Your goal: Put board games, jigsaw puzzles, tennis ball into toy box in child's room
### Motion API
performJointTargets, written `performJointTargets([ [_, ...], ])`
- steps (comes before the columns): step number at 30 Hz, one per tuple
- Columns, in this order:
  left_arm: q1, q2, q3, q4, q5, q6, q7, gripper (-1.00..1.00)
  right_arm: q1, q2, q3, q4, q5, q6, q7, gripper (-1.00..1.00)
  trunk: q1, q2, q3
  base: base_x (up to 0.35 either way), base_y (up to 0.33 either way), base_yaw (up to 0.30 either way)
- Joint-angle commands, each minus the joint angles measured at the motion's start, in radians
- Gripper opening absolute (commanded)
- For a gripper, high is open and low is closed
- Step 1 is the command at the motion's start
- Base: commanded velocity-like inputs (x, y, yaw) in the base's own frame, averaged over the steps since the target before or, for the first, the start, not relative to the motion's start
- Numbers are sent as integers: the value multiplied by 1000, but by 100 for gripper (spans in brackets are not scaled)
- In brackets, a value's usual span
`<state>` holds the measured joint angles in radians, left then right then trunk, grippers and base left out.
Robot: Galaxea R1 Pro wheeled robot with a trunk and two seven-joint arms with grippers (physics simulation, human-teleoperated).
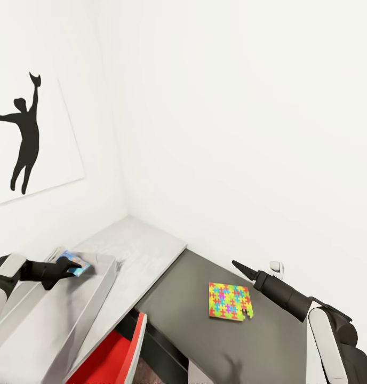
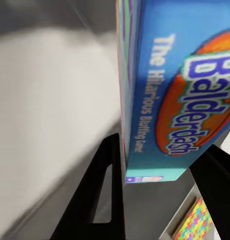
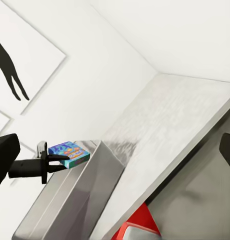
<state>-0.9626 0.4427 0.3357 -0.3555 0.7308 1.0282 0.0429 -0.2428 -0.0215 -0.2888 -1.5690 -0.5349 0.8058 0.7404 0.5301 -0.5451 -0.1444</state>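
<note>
- Left gripper (image 1: pixel 71 266) clamps a blue board game (image 1: pixel 75 263) above the toy box (image 1: pixel 93 298); the box's near end is cut off by the frame edge.
- Red chair (image 1: pixel 117 354) sits partly tucked under the table (image 1: pixel 151 250).
- Jigsaw puzzle (image 1: pixel 230 301) lies flat on the dark section, bare surface all round.
- Right gripper (image 1: pixel 241 268) hovers beside it; I cannot tell its jaw state.

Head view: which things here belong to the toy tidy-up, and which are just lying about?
Job:
- board game, blue Balderdash box, held by the left gripper over the toy box
- jigsaw puzzle lying on the dark part of the table
- right gripper, above the table

Lying about:
- silhouette picture on the wall
- red chair below the table edge
</note>
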Motion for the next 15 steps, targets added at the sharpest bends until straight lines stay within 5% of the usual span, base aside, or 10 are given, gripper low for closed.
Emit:
performJointTargets([
  [1, -5, -3, 7, 0, 6, 5, 15, -100, -1, 0, -1, 0, -2, 6, 2, 100, 0, -2, -4, 0, 0, 0],
  [9, -23, -34, 9, 0, 130, 2, 179, -100, -1, 0, -1, 0, -2, 4, 3, 100, 0, -2, -17, 0, 0, 0],
  [15, -24, -49, 10, 0, 172, 1, 240, -100, -1, 0, -1, 0, -2, 4, 4, 100, 0, -2, -27, 0, 0, 0],
])
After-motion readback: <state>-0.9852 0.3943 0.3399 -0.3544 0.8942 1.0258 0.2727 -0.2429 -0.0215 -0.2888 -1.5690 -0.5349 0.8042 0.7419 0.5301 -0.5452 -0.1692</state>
